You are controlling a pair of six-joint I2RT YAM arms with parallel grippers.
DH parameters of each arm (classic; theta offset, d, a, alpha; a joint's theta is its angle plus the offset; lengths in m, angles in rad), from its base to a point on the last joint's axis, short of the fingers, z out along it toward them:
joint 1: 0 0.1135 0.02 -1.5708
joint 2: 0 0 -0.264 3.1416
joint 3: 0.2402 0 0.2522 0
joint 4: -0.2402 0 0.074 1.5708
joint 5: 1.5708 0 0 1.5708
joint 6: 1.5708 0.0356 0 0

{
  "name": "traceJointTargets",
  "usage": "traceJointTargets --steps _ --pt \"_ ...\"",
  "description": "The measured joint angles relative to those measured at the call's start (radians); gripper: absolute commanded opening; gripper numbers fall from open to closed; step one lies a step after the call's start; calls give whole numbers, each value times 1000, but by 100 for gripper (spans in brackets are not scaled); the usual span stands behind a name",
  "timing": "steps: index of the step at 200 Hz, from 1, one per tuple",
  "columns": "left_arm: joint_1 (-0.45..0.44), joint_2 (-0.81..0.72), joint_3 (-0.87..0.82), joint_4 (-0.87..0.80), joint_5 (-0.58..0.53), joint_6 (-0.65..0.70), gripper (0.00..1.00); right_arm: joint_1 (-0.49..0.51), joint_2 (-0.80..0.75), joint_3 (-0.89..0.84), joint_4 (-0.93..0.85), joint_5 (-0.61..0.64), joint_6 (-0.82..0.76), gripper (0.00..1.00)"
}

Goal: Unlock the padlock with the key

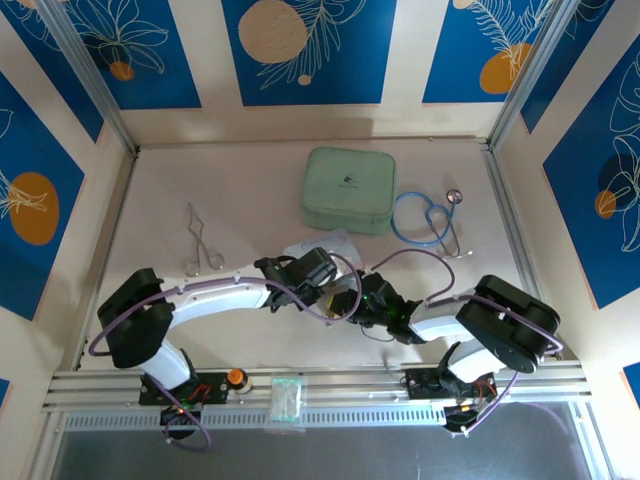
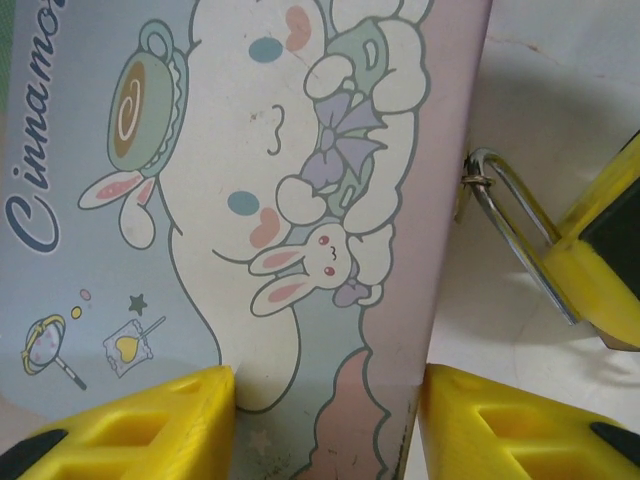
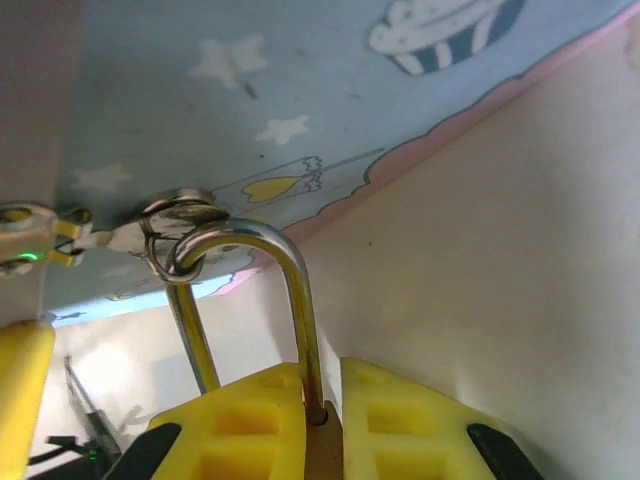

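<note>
Near the middle of the pale table [image 1: 240, 180], both arms crowd around a pastel cartoon-printed tin [image 2: 300, 150]. The left gripper [image 2: 330, 400] has its yellow fingers [image 2: 150, 425] around the tin's two sides, closing to grasp it. Just right of it, the right gripper [image 3: 322, 385] is clenched on the small brass padlock [image 3: 322, 455]. The padlock's silver shackle [image 3: 300, 300] is hooked through a metal ring [image 3: 165, 250] at the tin's edge. Farther off lie a mint-green zip case [image 1: 348, 190], a blue stethoscope [image 1: 428, 222] to its right and silver forceps [image 1: 200, 248] to the left, all well clear.
</note>
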Motion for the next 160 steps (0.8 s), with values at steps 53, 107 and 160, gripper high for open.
traceJointTargets --steps 53,107,160 --pt "-29 38 42 -49 -56 -29 48 5 43 -55 164 26 97 7" --pt "-53 69 63 -73 -115 -27 46 -36 98 -85 313 -21 144 6" --pt "-58 71 60 -66 -130 -21 46 -68 32 -81 232 -30 127 6"
